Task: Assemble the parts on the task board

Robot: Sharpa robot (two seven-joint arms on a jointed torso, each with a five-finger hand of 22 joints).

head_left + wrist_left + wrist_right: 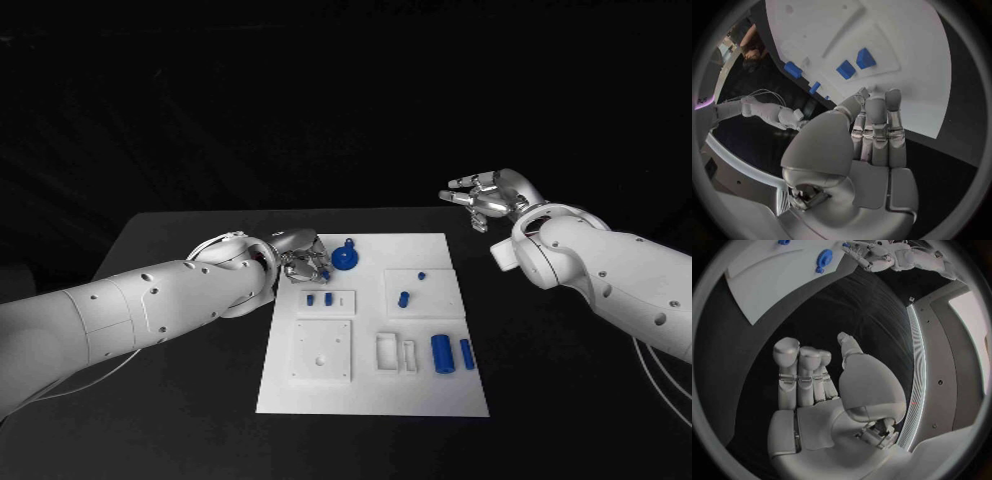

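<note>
The white task board (372,385) lies in the middle of the black table. At its far left end stands a round blue part (346,258), also visible as (824,257). My left hand (299,256) hovers just left of that part at the board's far left corner, fingers straight and side by side (876,125), holding a small blue block. Two small blue blocks (846,69) lie on the board beyond its fingertips. Two blue cylinders (443,353) lie at the board's near right. My right hand (492,197) is raised off the board past its far right corner, fingers spread (804,375) and empty.
Small blue pieces (405,297) sit in a raised square near the board's right middle, and a pair (320,298) on the left. A white square plate (323,350) and white slots (389,351) occupy the near half. Black table surrounds the board.
</note>
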